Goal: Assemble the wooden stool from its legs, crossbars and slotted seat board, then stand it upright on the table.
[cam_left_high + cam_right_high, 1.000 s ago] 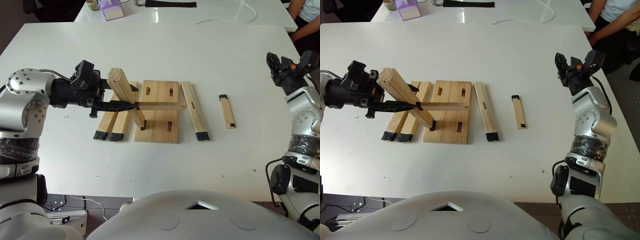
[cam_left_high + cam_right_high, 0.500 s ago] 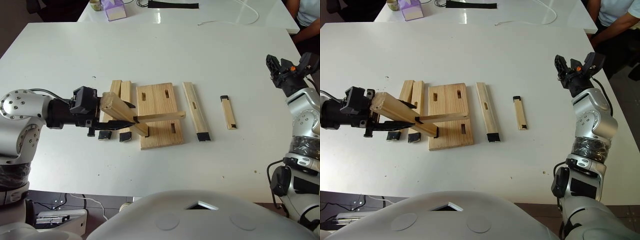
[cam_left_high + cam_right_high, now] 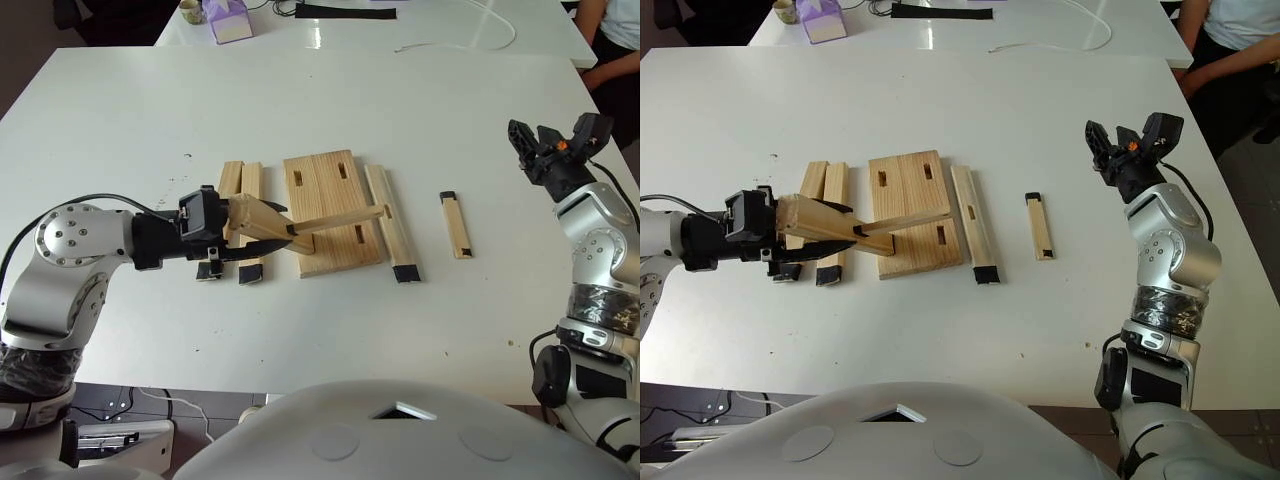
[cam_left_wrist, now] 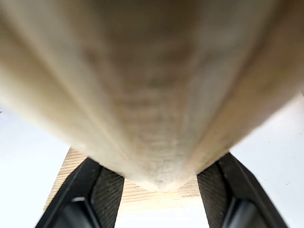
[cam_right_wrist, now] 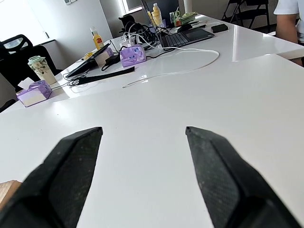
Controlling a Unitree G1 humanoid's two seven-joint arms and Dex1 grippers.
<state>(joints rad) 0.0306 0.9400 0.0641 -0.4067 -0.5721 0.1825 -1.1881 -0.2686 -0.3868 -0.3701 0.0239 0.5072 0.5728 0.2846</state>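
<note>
Lowered and tipped flatter than a second before, the leg [image 3: 255, 212] with its crossbar [image 3: 340, 218] was clamped between the fingers [image 4: 107, 190] of the left gripper [image 3: 262, 238], its foot at the near-left corner of the seat board [image 3: 340, 190], while farther off the right gripper [image 3: 552, 142] was held wide open and empty.

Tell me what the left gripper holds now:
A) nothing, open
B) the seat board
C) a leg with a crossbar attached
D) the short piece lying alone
C: the left gripper is shut on the leg, its crossbar reaching over the seat board.
</note>
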